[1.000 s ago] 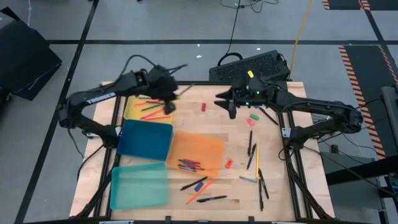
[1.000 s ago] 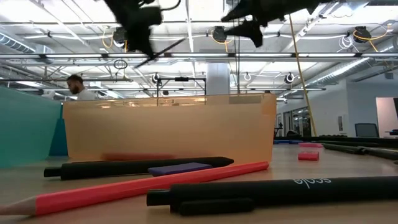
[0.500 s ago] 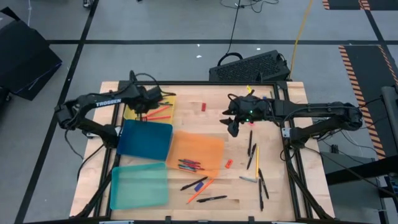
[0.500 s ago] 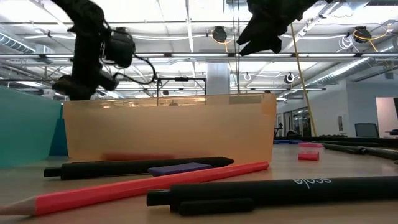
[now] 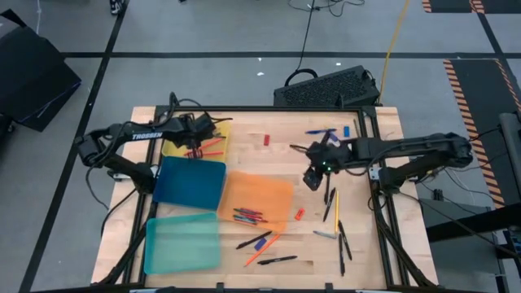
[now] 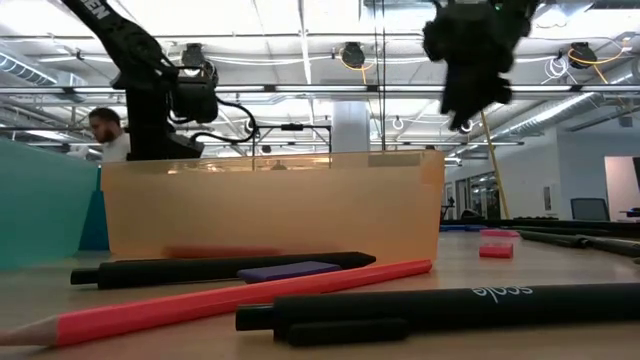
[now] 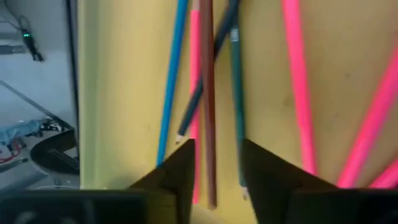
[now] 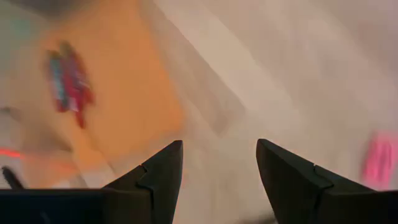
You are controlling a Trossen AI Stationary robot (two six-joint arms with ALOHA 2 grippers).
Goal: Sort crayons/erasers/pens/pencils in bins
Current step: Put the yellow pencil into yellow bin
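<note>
My left gripper (image 5: pixel 201 133) is low in the yellow bin (image 5: pixel 172 146), which holds pink, blue and dark pencils. Its fingers stand open on either side of a brown pencil (image 7: pixel 208 124) that lies on the bin's floor. My right gripper (image 5: pixel 313 177) hangs open above bare table, between the orange bin (image 5: pixel 269 194) and black pens (image 5: pixel 328 195), with nothing between its fingers. Crayons (image 5: pixel 247 216) lie in the orange bin. The right wrist view shows a pink eraser (image 8: pixel 378 159) off to the side. The blue bin (image 5: pixel 192 181) and teal bin (image 5: pixel 181 242) show nothing inside.
A yellow pencil (image 5: pixel 335 207) and more pens lie right of the orange bin. Red erasers (image 5: pixel 266 140) (image 5: pixel 299 214) sit on the wood. A blue pen and a blue eraser lie at the far right. Pens and an orange pencil (image 5: pixel 262 250) lie by the near edge. A black case sits beyond the far edge.
My left gripper has gone toward the table's left edge and down into the yellow bin; the long stick that stuck out of it at first now shows no more beyond it. My right gripper has gone toward the table's near edge and has tipped downward.
</note>
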